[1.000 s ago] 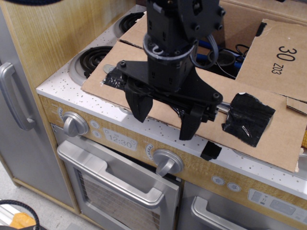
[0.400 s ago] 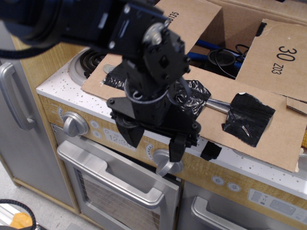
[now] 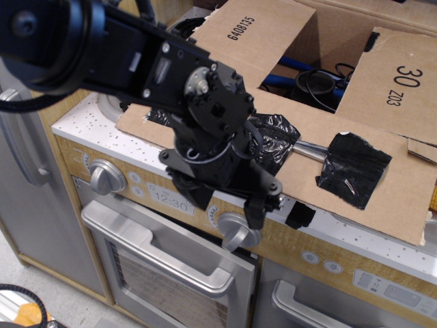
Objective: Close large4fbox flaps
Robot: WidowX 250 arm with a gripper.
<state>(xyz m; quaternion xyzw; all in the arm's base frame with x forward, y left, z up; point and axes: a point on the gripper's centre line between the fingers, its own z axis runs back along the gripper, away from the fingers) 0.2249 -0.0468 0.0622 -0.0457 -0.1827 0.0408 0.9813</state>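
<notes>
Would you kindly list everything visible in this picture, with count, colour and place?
Large brown corrugated cardboard box: one, brown, on the stove top, open, with dark cables and blue parts inside.
Cardboard flaps: at least three visible, brown; the near one lies flat over the stove edge, one marked 6408135 is raised, one marked 30 Z03 is at right.
Black tape patches: at least two, on the near flap.
Toy stove: one, wood-coloured with speckled white top, silver knobs and silver oven handles.
Burners: two, black, at left, mostly hidden.
Black gripper: one, hanging at the near flap's front edge, jaws apart.
</notes>
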